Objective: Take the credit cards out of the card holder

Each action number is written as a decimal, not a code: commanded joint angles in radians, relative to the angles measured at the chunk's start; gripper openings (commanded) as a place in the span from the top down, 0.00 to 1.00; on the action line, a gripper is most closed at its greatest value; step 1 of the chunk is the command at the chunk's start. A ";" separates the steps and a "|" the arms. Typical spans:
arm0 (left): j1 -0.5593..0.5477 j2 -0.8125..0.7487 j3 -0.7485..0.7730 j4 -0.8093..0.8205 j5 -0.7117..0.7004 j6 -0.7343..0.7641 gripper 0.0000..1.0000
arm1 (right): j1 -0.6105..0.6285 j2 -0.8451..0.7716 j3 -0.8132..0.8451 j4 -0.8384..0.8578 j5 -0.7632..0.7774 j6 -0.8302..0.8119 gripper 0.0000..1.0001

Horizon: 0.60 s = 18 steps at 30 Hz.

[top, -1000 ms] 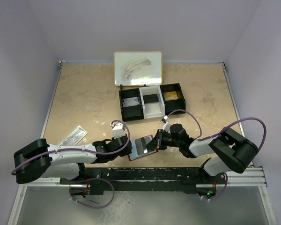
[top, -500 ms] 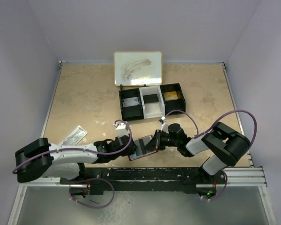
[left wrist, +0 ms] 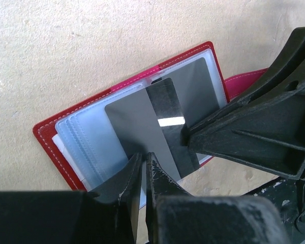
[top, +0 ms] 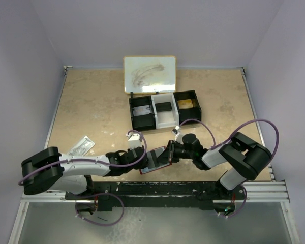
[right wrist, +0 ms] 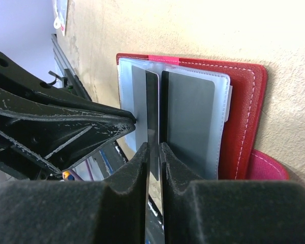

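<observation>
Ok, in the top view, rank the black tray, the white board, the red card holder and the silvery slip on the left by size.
1. Black tray
2. White board, close behind the tray, so that order is unsure
3. Red card holder, only partly visible
4. Silvery slip

card holder [left wrist: 47, 142] — jaws either side, tray [top: 142, 126] beyond
</observation>
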 commanded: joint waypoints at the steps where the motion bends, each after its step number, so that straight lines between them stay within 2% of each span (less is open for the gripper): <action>1: -0.008 -0.043 -0.018 -0.046 -0.013 -0.002 0.95 | -0.002 0.004 0.037 0.041 -0.041 -0.005 0.82; 5: -0.008 -0.065 -0.016 -0.082 -0.017 0.005 0.96 | -0.002 0.031 0.063 0.035 -0.043 -0.012 0.78; 16: -0.008 -0.056 -0.024 -0.077 -0.015 0.004 0.96 | -0.002 0.100 0.097 0.083 -0.070 -0.019 0.76; 18: -0.008 -0.050 -0.023 -0.077 -0.013 0.005 0.96 | -0.002 0.104 0.095 0.096 -0.072 -0.022 0.73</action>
